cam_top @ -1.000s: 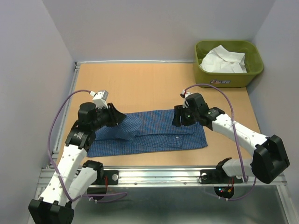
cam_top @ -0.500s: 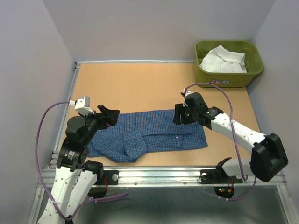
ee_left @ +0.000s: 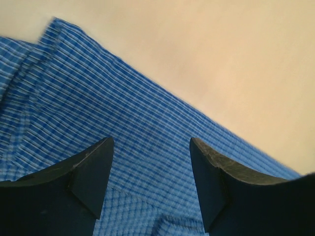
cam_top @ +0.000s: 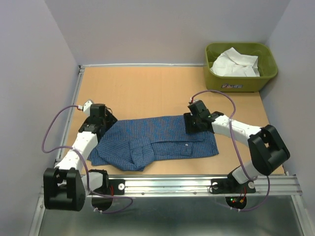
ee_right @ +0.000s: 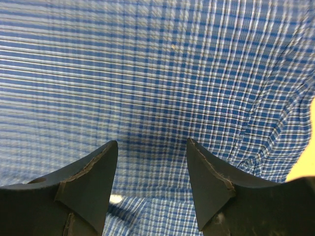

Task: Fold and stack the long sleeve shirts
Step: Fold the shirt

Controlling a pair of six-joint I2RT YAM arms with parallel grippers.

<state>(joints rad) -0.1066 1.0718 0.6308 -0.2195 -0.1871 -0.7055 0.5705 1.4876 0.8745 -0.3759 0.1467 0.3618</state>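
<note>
Over the last second the left arm has let go of the bunched fold it had lifted near the left end of the blue checked shirt (cam_top: 162, 140), swung outward, and come back low. The left gripper (cam_top: 105, 119) now sits at the shirt's far-left corner, while the released cloth lies as a loose flap on the near-left part of the garment. The right gripper (cam_top: 193, 124) has hardly shifted, though its elbow has drawn inward. In the left wrist view, the left gripper (ee_left: 151, 142) has its fingers spread well apart with nothing between them. The blue checked shirt (ee_left: 98, 98) lies directly beneath and ahead of them, its far edge running diagonally against the bare table (ee_left: 236, 59). In the right wrist view, the right gripper (ee_right: 151, 142) is likewise parted and grips nothing. It hangs close over the blue checked shirt (ee_right: 147, 73), which fills nearly the whole view, with a sliver of table at the right edge. From above, the shirt is spread lengthwise across the middle of the table (cam_top: 147, 91), between the two grippers, with its right half flatter than its rumpled left. The white shirt (cam_top: 235, 62) lies crumpled inside the olive-green tub (cam_top: 241, 84) at the far-right corner, well apart from both grippers.
</note>
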